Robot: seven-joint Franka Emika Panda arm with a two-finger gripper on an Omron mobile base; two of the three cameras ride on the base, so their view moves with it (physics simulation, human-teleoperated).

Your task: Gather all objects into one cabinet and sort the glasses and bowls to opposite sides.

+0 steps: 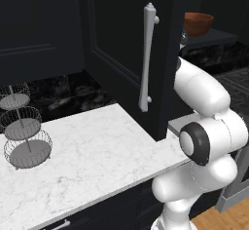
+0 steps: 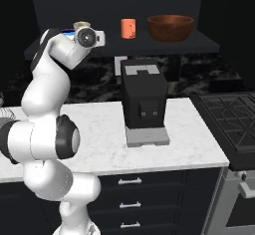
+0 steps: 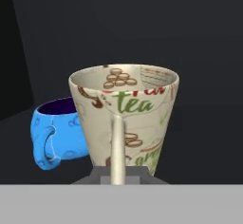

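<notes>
Cabinet [image 1: 121,53]: door swung open, centre of left base view.
Shelf, upper right base view: mug [image 2: 128,28], brown bowl [image 2: 171,27].
Cream cup [image 3: 124,118]: hand view centre, gripper [image 3: 118,178] clamped on it; whether it stands on the shelf, cannot tell.
Blue cup [image 3: 59,132]: lower left, just behind.
Sorting: apparently unfinished.

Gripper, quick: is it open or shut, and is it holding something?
Gripper: shut on the cream cup, right in front of the hand camera.
</notes>
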